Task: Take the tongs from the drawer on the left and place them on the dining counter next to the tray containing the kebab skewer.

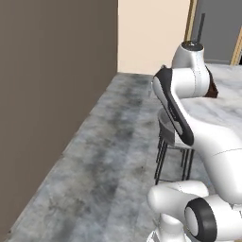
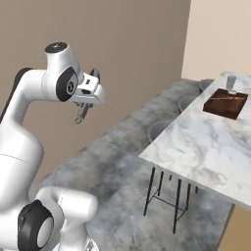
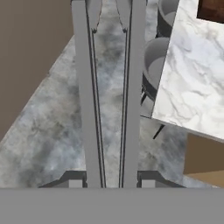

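Note:
My gripper (image 3: 111, 181) is shut on the tongs (image 3: 89, 109), and their two long grey arms run straight away from the hand. From the right base view the gripper (image 2: 87, 104) hangs high over the floor, left of the dining counter (image 2: 206, 142), with the tongs (image 2: 80, 116) poking down out of it. The dark brown tray (image 2: 225, 103) sits far along the counter, well away from the hand; its corner (image 3: 212, 9) shows in the hand view. I cannot make out the kebab skewer in it. The drawer is out of view.
Round grey stools (image 2: 159, 130) stand under the counter's left edge, one on black legs (image 1: 168, 132). A small glass (image 2: 231, 82) stands behind the tray. A brown wall (image 1: 52, 94) runs along the left. Grey stone floor (image 1: 108, 156) lies between wall and counter.

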